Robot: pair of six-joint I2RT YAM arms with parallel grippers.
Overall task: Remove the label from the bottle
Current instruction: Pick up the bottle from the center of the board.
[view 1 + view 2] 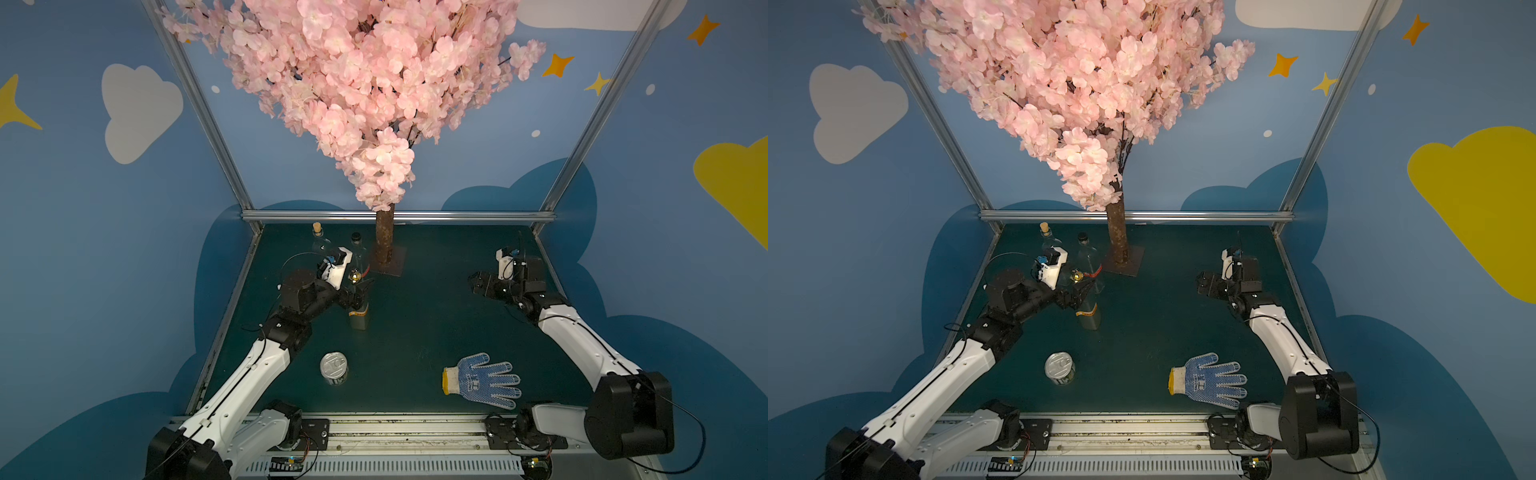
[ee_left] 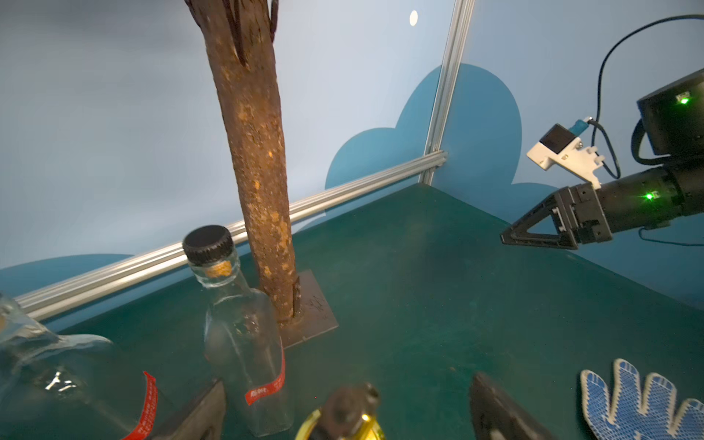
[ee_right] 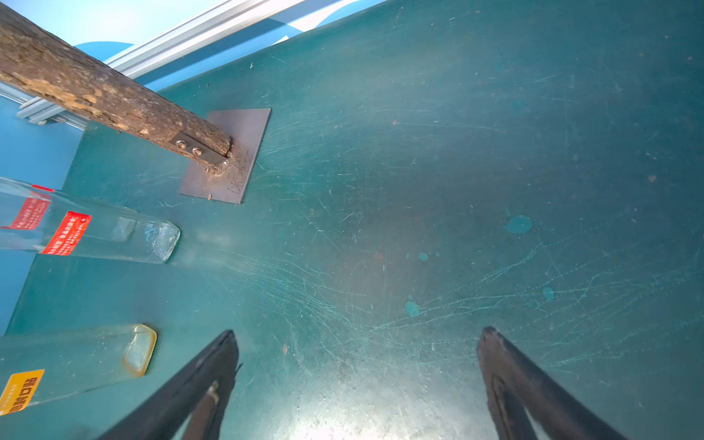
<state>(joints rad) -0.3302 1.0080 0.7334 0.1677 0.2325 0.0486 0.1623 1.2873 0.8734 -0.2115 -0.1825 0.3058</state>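
Note:
A clear bottle with a yellow label (image 1: 358, 318) (image 1: 1090, 318) stands left of the table's middle; its gold-collared dark cap (image 2: 348, 413) shows in the left wrist view. My left gripper (image 1: 360, 293) (image 2: 348, 379) is open, one finger (image 2: 202, 407) on each side of the bottle's neck, not touching it. The yellow label (image 3: 21, 390) faces the right wrist camera. Behind it stands a black-capped clear bottle with a red label (image 1: 358, 257) (image 2: 244, 343) (image 3: 87, 228). My right gripper (image 1: 473, 284) (image 3: 358, 333) hangs open and empty over bare table on the right.
A cork-stopped glass bottle (image 1: 319, 239) (image 2: 38, 373) stands at the back left. The tree trunk (image 1: 384, 237) on its metal plate (image 3: 228, 160) rises just behind the bottles. A tin can (image 1: 333, 368) and a blue-dotted glove (image 1: 484, 380) lie near the front.

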